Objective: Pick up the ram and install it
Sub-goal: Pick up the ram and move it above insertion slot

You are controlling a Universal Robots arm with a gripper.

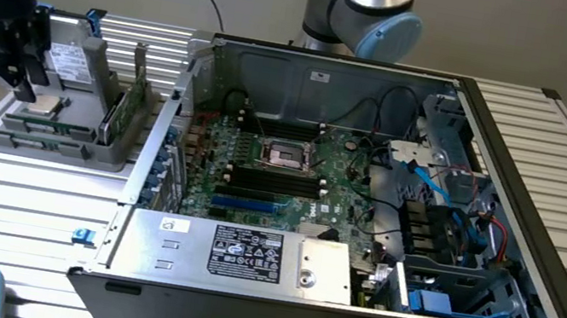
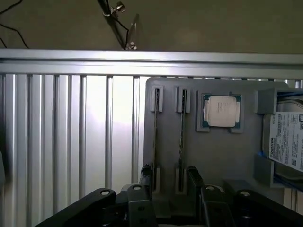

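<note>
Two ram sticks (image 1: 131, 103) stand on edge in a grey holder tray (image 1: 61, 146) at the exterior view's left, beside the open computer case. In the wrist view they appear edge-on as thin lines, one ram stick (image 2: 155, 137) and a second ram stick (image 2: 182, 137), slotted in the tray (image 2: 213, 156). My gripper (image 1: 25, 86) hangs above the tray, towards the exterior view's left of the sticks. The gripper (image 2: 170, 182) is open, with nothing between its dark fingers (image 2: 193, 177). The black memory slots (image 1: 274, 179) lie on the motherboard inside the case.
A square silver processor (image 2: 221, 111) and a grey drive with a white label (image 2: 286, 142) share the tray. The open case (image 1: 514, 163) holds cables, a power supply (image 1: 233, 253) and a processor socket (image 1: 287, 154). The slatted aluminium table (image 1: 11, 200) lies around them.
</note>
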